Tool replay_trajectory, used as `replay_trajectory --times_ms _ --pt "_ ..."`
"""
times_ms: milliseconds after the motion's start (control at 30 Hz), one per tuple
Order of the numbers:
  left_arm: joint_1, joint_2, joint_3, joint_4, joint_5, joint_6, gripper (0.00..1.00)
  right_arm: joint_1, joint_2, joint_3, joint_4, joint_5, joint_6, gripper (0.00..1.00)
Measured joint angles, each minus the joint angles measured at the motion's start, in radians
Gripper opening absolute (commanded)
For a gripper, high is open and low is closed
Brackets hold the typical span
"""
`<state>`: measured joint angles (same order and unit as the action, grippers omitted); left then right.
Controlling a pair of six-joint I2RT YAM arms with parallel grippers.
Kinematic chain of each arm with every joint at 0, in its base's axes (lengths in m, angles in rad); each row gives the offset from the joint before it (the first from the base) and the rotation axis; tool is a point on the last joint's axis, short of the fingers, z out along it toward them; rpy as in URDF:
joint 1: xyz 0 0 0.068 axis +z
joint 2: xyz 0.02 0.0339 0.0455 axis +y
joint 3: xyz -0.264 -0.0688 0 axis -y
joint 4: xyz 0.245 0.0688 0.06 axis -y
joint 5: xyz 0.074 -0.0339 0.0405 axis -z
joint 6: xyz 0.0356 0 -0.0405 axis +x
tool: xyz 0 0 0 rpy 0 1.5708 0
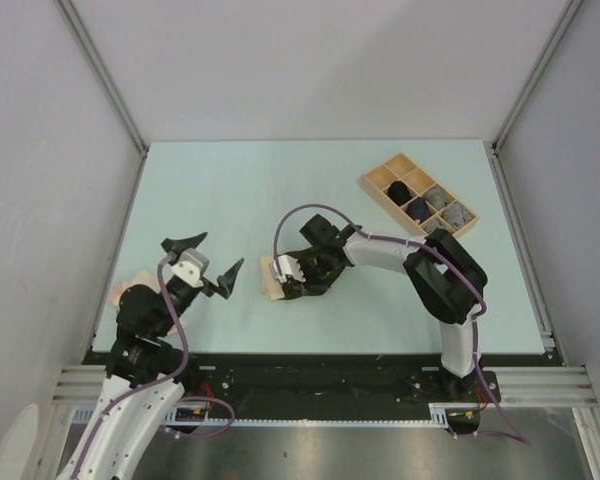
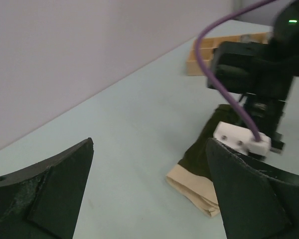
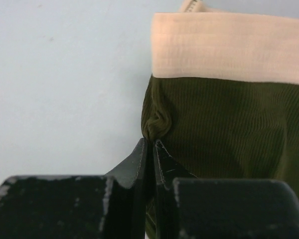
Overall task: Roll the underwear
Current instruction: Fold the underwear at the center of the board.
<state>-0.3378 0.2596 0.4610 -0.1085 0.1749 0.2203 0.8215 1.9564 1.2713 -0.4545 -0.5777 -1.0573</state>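
Note:
A dark olive green underwear (image 3: 229, 134) with a pale pink-beige waistband (image 3: 229, 47) lies on the table near the middle (image 1: 272, 278). My right gripper (image 3: 150, 142) is shut on the garment's near left edge, bunching the cloth at its tips; it sits over the garment in the top view (image 1: 298, 280). My left gripper (image 1: 205, 260) is open and empty, held above the table to the garment's left. The left wrist view shows the garment (image 2: 204, 179) under the right arm. Another pale pink-beige garment (image 1: 130, 292) lies at the table's left edge, partly hidden by the left arm.
A light wooden tray (image 1: 380, 180) with compartments stands at the back right, holding several rolled dark and grey garments (image 1: 420, 205). Grey walls enclose the table on three sides. The right arm's purple cable (image 1: 310, 212) loops above the garment.

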Motion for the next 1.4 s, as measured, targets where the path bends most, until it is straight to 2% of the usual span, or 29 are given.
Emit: replay_trajectory --times_ms 167,233,333,400,500,667,833,1033,1400 --pt "0.000 0.031 0.011 0.002 0.300 0.003 0.81 -0.067 -0.008 -0.002 -0.157 -0.109 -0.037 0.04" --pt "-0.003 0.081 0.046 -0.014 0.395 -0.025 0.79 -0.085 -0.012 -0.003 -0.225 -0.143 -0.059 0.04" --pt "-0.027 0.136 0.084 -0.018 0.463 -0.079 0.81 -0.100 -0.016 -0.003 -0.320 -0.194 -0.096 0.04" --pt "-0.117 0.151 0.091 -0.027 0.472 -0.116 0.82 -0.109 -0.016 -0.003 -0.368 -0.221 -0.114 0.04" --pt "-0.263 0.157 0.090 -0.040 0.442 -0.129 0.83 -0.131 -0.016 0.002 -0.438 -0.262 -0.137 0.04" --pt "-0.533 0.250 0.080 -0.064 0.267 -0.106 0.85 -0.187 -0.015 0.060 -0.537 -0.323 -0.167 0.04" --pt "-0.703 0.418 0.075 -0.089 0.082 -0.038 0.85 -0.216 0.011 0.112 -0.595 -0.364 -0.188 0.04" --pt "-0.795 0.636 0.069 -0.055 -0.068 0.052 0.82 -0.217 0.045 0.125 -0.633 -0.381 -0.195 0.04" --pt "-0.871 0.835 0.014 0.126 -0.236 0.146 0.71 -0.222 0.067 0.149 -0.652 -0.386 -0.192 0.03"
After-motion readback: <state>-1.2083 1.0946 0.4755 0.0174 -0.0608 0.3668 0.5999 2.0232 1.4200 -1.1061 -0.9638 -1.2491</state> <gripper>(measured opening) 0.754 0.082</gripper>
